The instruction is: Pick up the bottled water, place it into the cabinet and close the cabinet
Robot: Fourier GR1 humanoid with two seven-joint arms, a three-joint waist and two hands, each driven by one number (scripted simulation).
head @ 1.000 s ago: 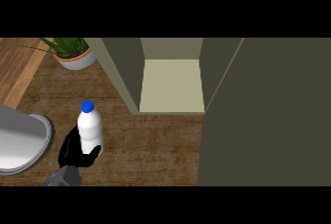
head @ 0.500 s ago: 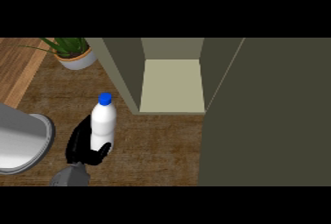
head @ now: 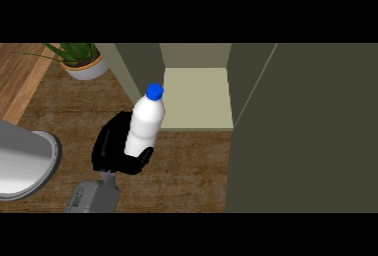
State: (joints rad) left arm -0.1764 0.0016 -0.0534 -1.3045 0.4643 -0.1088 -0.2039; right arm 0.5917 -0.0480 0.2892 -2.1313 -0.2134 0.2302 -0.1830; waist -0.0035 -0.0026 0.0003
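While robot hand [head: 118,147] grips, bottled water [head: 145,121] leans right.

Lighting: dim, even, no glare.
Detail: cabinet shelf [head: 196,97] pale, upper centre; cabinet door [head: 310,130] dark, right of frame.
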